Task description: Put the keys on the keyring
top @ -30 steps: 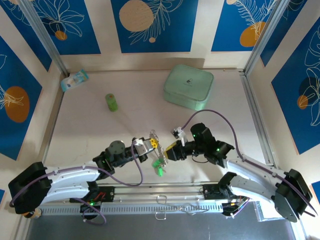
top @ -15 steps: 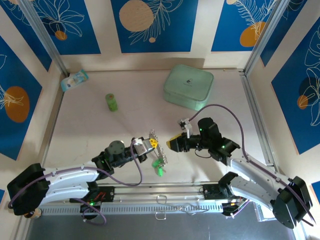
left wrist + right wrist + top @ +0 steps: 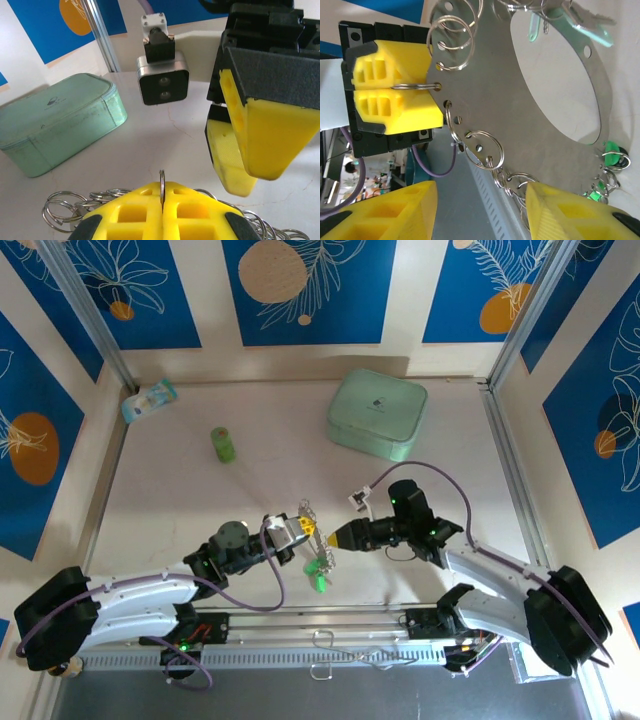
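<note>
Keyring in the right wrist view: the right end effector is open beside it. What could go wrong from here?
1. The left end effector pinches one thin small ring at the edge of the keyring; a nudge could twist it loose or set the keyring swinging.
2. The right end effector stands open near the left one, so closing in risks a collision.
3. The small rings crowd together; the wrong one may get snagged.

The keyring point(image 3: 485, 95) is a flat, silvery oval plate with a large oval opening. Small holes line its rim, many carrying little split rings point(image 3: 485, 145). It stands on edge over the middle of the bench's point(image 3: 200, 510) near edge. My left pincer point(image 3: 422, 86) clamps one split ring. Small mint-headed keys point(image 3: 585, 27) hang from the rim opposite.
</note>
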Controlling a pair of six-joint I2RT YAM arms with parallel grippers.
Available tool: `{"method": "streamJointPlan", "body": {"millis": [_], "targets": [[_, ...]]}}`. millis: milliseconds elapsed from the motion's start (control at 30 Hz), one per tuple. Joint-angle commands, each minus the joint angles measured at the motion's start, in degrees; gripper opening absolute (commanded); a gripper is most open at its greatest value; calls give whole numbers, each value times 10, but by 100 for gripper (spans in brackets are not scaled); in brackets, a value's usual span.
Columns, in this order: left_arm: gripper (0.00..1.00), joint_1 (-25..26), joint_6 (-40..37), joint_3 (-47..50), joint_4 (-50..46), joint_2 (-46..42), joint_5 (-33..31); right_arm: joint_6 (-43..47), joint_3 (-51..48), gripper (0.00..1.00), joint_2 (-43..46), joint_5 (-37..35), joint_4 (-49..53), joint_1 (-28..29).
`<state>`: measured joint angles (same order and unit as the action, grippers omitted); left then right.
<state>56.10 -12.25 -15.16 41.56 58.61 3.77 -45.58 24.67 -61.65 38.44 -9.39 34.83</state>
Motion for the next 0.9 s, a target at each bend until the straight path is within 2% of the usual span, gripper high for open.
{"method": "streamJointPlan", "body": {"millis": [0, 467, 867], "targets": [[0, -3, 11, -11, 46, -4, 1, -22, -7, 51, -15, 48, -66, -3], [0, -3, 12, -10, 53, 3, 4, -33, -3, 46, -71, 55, -143, -1], [0, -2, 11, -10, 57, 6, 3, -35, -3, 24, -78, 60, -149, 1]]}}
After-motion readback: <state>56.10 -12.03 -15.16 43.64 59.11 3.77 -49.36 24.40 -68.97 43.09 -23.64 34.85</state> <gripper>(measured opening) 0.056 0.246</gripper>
